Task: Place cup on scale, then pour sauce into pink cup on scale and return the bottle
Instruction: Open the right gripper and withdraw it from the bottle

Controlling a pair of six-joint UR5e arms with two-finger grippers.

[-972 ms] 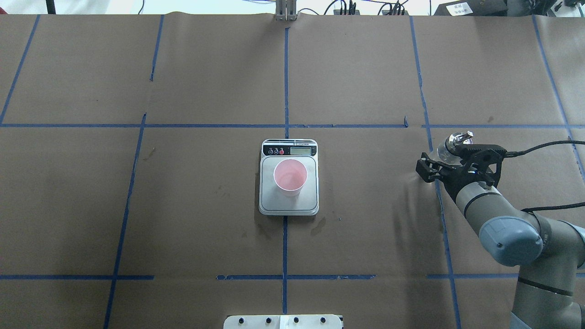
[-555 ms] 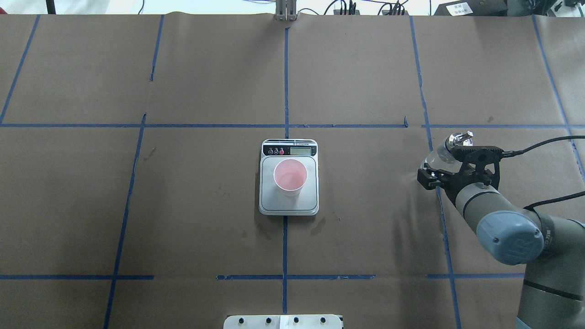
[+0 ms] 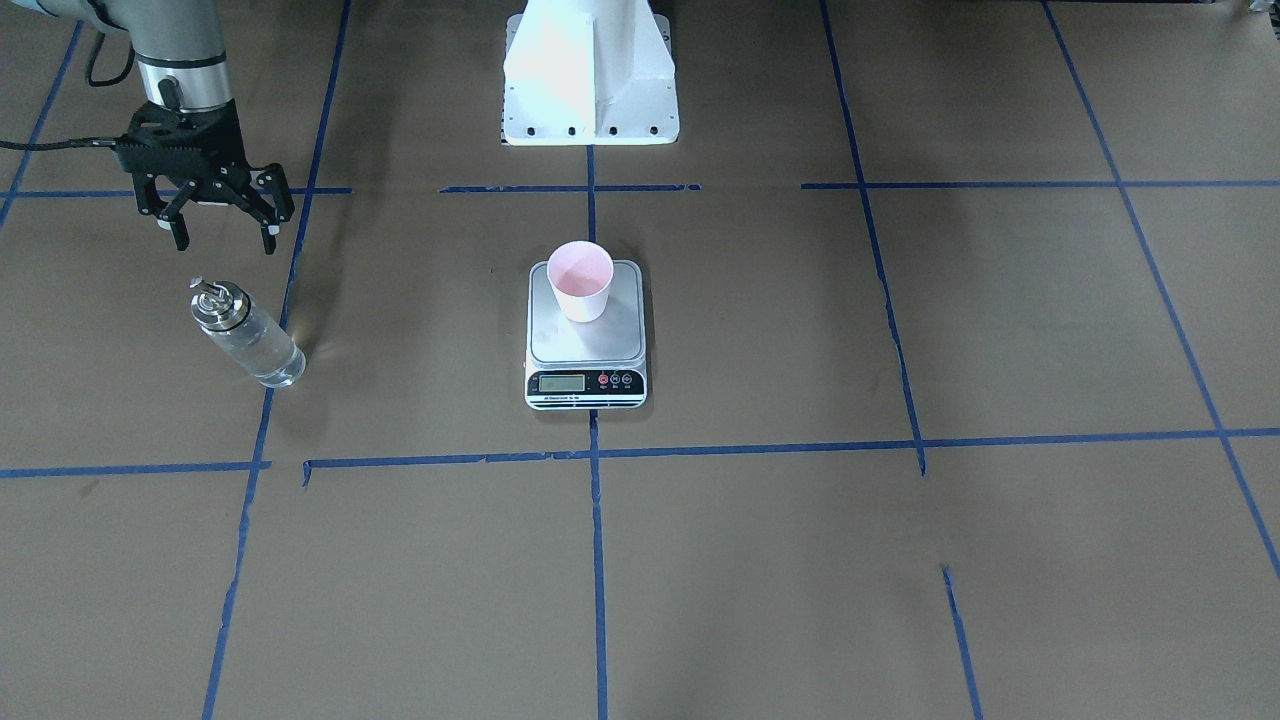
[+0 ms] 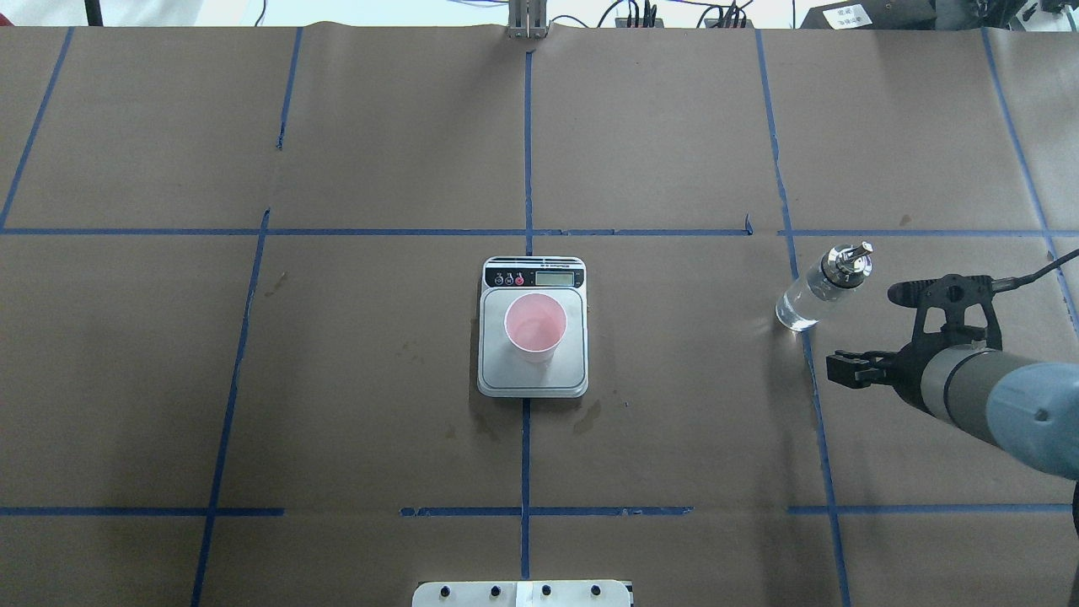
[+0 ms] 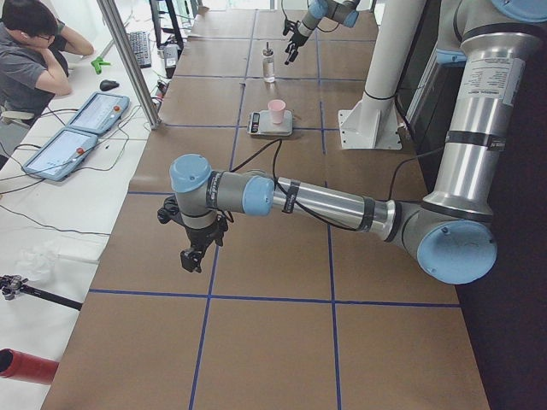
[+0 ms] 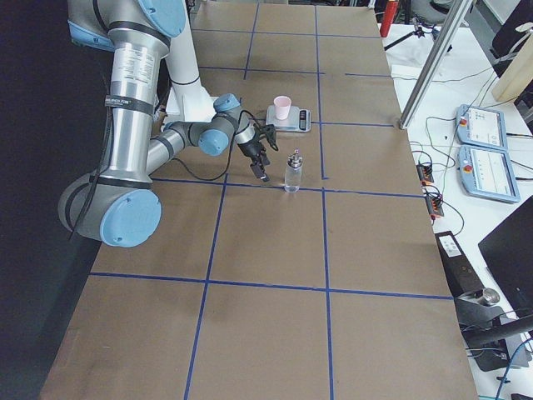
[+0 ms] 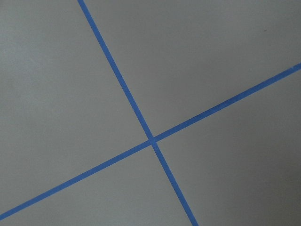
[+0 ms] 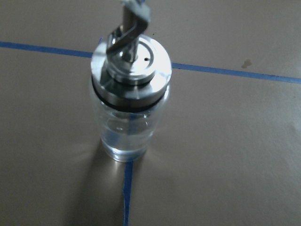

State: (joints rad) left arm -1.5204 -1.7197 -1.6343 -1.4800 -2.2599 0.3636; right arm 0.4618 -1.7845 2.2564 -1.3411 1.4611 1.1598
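Observation:
The pale pink cup [image 4: 535, 327] stands upright on the scale [image 4: 497, 375] at the table's middle, also seen as cup [image 3: 580, 282] on scale [image 3: 545, 345]. The clear glass bottle [image 4: 811, 293] with its silver spout stands upright on a blue tape line to the right, with clear sauce [image 8: 127, 141] low inside it. My right gripper [image 4: 872, 330] is open and empty, a short way on the robot's side of the bottle [image 3: 245, 335], not touching it. The left gripper [image 5: 195, 252] hangs over bare table far to the left; it is open.
Brown paper with a blue tape grid [image 4: 527, 169] covers the table. The white robot pedestal [image 3: 590, 80] stands at the near-robot edge. Cables [image 4: 641, 13] lie along the far edge. A person [image 5: 34, 51] sits at a side desk with tablets.
The right gripper, which stood around the bottle, has pulled back toward the robot and clear of it. The bottle stays upright in place. Cup and scale are unmoved.

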